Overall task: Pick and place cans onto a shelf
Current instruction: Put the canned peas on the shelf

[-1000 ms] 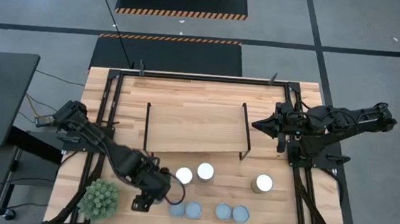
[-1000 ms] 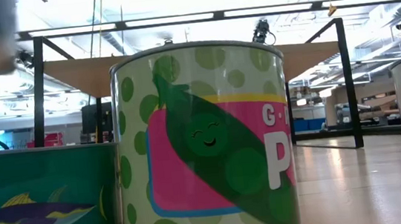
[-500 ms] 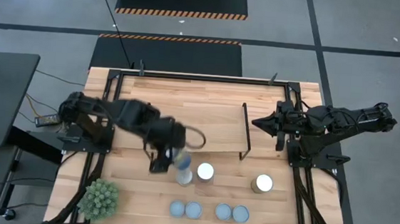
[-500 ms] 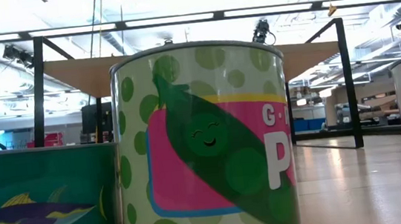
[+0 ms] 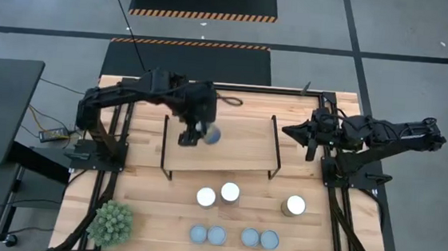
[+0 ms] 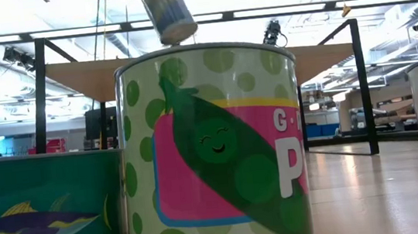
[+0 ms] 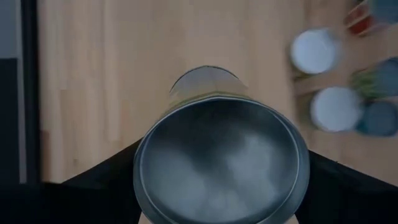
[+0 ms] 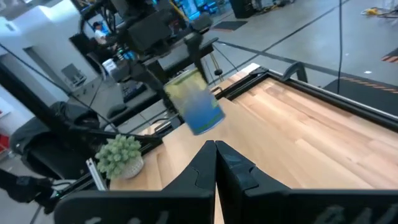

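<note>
My left claw (image 5: 195, 133) grips a small yellow-green-labelled metal can (image 5: 210, 134), tilted, above the light wooden shelf (image 5: 230, 148) beneath me.

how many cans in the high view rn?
8. One can in the left pincer above the shelf; three silver-topped on the table at; four grey-topped in front at. None obviously hidden.
</note>
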`<act>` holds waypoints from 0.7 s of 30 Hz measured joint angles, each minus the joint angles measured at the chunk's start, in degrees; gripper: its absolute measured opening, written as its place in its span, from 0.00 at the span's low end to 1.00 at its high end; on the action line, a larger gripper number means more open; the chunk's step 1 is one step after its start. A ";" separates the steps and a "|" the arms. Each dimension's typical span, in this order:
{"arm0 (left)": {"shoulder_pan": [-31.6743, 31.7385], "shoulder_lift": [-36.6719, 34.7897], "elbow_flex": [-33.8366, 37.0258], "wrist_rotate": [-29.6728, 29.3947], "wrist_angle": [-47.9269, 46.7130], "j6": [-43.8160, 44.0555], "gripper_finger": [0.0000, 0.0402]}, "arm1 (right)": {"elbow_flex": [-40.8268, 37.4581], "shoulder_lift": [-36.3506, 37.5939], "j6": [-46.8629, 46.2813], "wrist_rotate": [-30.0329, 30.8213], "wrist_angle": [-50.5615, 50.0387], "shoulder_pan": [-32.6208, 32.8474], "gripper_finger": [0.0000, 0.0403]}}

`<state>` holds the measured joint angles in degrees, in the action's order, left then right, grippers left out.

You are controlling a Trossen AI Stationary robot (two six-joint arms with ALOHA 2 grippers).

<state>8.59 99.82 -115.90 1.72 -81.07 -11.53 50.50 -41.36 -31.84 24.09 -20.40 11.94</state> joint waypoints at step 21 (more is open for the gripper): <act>2.37 8.91 -0.09 -6.03 -2.63 -8.64 0.78 | 0.00 0.00 2.02 -1.78 -1.13 -3.95 0.02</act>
<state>10.96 108.73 -115.98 -4.31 -83.71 -20.17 50.50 -41.36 -29.82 22.31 -21.53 7.99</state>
